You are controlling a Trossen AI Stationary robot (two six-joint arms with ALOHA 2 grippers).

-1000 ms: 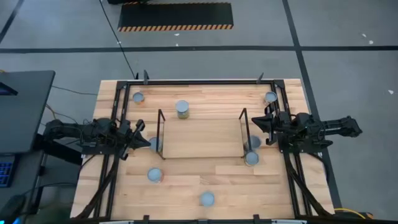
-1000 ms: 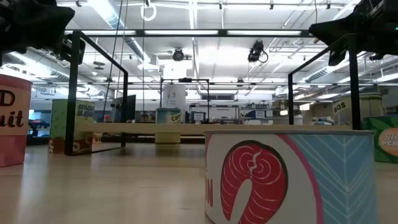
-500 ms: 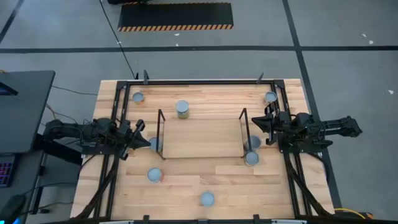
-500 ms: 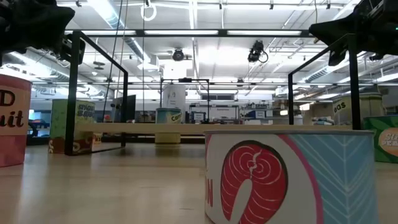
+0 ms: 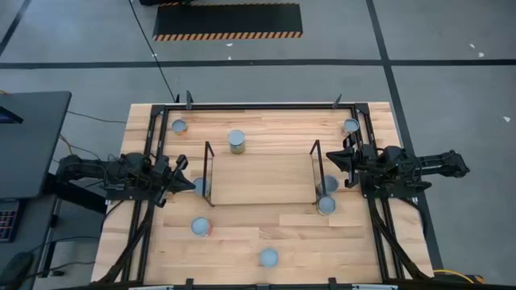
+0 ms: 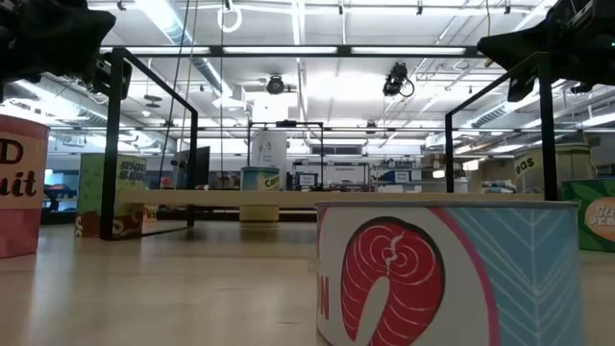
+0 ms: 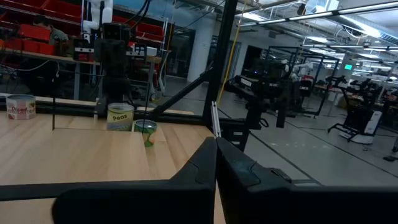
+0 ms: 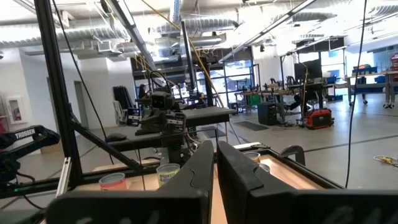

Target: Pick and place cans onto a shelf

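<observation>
- High view: the shelf (image 5: pixel 262 179) lies at the centre of the table (image 5: pixel 379 242), its board bare, with a black wire frame at each short end. The left gripper (image 5: pixel 182 163) sits at the table's left edge, just beside the left wire frame, fingers closed with nothing between them. The right gripper (image 5: pixel 331 159) sits at the right edge, just beside the right wire frame, also closed and empty. Eight cans are visible, all on the table and none on the shelf: one at the far left corner (image 5: pixel 178 126), one behind the shelf (image 5: pixel 236 142), one at the far right corner (image 5: pixel 350 126), one against the left frame (image 5: pixel 200 186), two by the right frame (image 5: pixel 326 205), one at near left (image 5: pixel 201 228) and one at the near edge (image 5: pixel 268 258).
- Low view: a can with a red fish label (image 6: pixel 447 272) stands closest to the camera. A pink-labelled can (image 6: pixel 19 185) stands at the left edge of the picture. The shelf board (image 6: pixel 288 198) runs level behind them.
- Left wrist view: the fingers (image 7: pixel 186 180) are pressed together. Two cans (image 7: pixel 121 116) stand near each other farther off on the table.
- Right wrist view: the fingers (image 8: pixel 242 168) are pressed together, holding nothing.
</observation>
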